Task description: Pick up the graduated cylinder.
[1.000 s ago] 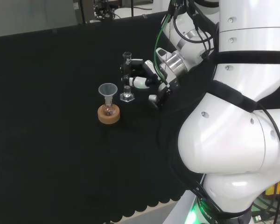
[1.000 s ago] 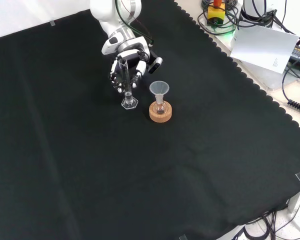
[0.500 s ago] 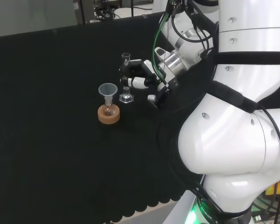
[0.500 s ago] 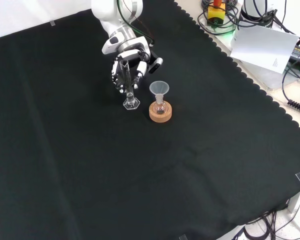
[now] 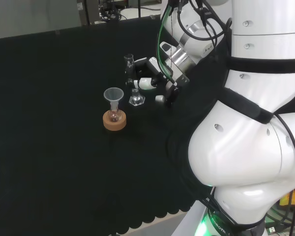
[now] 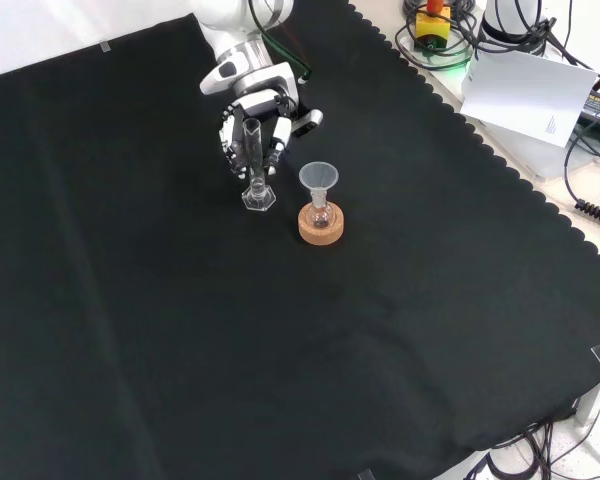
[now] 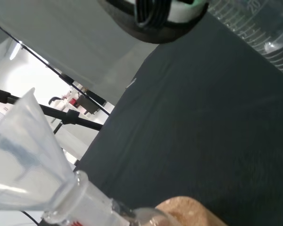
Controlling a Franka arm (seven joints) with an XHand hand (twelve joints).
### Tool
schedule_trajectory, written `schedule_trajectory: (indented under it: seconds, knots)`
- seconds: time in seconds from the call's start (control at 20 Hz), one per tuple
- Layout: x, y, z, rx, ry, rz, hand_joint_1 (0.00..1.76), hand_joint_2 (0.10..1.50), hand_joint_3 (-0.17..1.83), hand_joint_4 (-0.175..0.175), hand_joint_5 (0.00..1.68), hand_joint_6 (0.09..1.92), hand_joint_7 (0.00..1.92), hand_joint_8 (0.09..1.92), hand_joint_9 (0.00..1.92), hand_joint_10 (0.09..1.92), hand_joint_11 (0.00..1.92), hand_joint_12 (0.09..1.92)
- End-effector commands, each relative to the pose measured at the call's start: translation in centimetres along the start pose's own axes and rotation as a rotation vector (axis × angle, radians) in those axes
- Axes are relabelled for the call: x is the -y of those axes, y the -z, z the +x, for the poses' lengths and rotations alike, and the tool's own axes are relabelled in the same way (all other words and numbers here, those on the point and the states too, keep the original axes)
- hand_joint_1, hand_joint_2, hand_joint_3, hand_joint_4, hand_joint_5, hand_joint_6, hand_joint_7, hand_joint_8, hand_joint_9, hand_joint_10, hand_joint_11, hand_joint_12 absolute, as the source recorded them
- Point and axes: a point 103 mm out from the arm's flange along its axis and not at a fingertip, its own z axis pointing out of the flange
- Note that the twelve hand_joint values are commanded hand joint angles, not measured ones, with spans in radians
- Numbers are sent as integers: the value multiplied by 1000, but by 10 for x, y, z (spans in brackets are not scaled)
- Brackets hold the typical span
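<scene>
The hand (image 6: 252, 125) is clenched around the graduated cylinder (image 6: 254, 165), with its fingers (image 5: 146, 84) curled round the middle and lower part of the tube. In the front view the cylinder sits between the fingers, roughly upright with a slight lean. Whether its base touches the desk (image 6: 130, 330) or sits just above it cannot be told.

The cylinder is clear glass: a narrow tube on a flat six-sided foot (image 5: 136, 100), with the open rim showing above the fingers in the head view. In the wrist view, printed marks show on a curved clear wall (image 7: 266, 33) close to the camera.

Just beside the hand, to its right and slightly nearer in the front view, stands a small flask on a cork ring (image 6: 321, 226), with a clear funnel (image 6: 318, 177) seated in its neck. The funnel's mouth is near the hand but apart from it.

The black cloth is otherwise open on every side of the hand. The scalloped cloth edge (image 6: 500, 165) runs well apart from the hand, on the right in the front view.
</scene>
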Motion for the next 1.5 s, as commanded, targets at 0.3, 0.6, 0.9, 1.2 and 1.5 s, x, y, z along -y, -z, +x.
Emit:
schedule_trajectory:
  seconds: [0.3, 0.6, 0.9, 1.2, 1.5]
  knots:
    - [0, 33, 13, 133, -4, 61, 1323, 963, -17, -175, 1378, 297, 1431, 251, 1650, 87, 1357, 681]
    - [3, 41, 17, 158, -14, 90, 1318, 965, -46, -175, 1444, 165, 1525, 87, 1703, 87, 1377, 649]
    - [8, 43, 18, 162, -21, 84, 1318, 969, -56, -175, 1451, 151, 1534, 87, 1710, 87, 1383, 647]
    - [15, 52, 27, 143, -8, 83, 1320, 1019, -171, -175, 1484, 91, 1563, 87, 1731, 87, 1396, 625]
    - [27, 70, 43, 138, 15, 127, 1321, 1020, -175, -175, 1488, 87, 1566, 87, 1740, 87, 1395, 621]
